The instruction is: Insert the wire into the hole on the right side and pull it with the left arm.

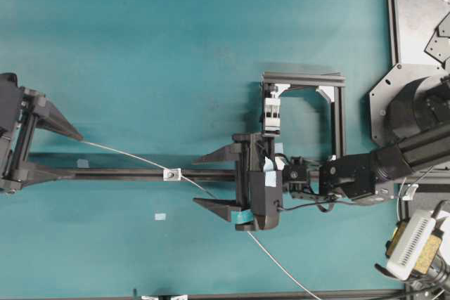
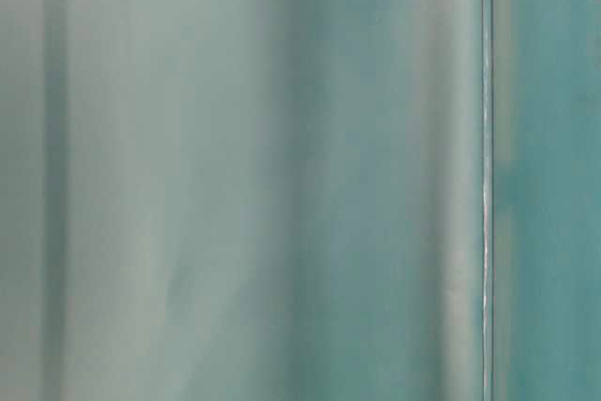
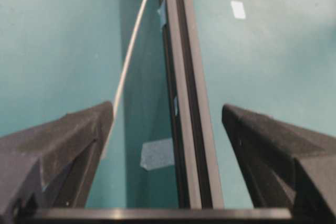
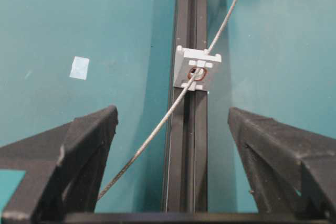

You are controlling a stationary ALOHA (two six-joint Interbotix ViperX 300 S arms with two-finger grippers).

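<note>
The wire (image 1: 133, 155) is threaded through the hole (image 4: 197, 72) of the small white bracket (image 1: 171, 174) mounted on the black rail (image 1: 126, 173). From the bracket it runs up-left to the tip of the upper finger of the left gripper (image 1: 70, 152), and down-right past the right gripper (image 1: 211, 180) toward the lower edge of the overhead view, where it is cut off.

In the left wrist view the wire end is seen against the inner edge of one finger (image 3: 79, 135); the jaws are spread wide and nothing is pinched between them. Contact at that finger cannot be confirmed.

The right gripper's jaws are likewise spread apart, straddling the rail just beside the bracket, with the wire passing between them untouched.

The table-level view is blurred teal; nothing can be made out there.
</note>
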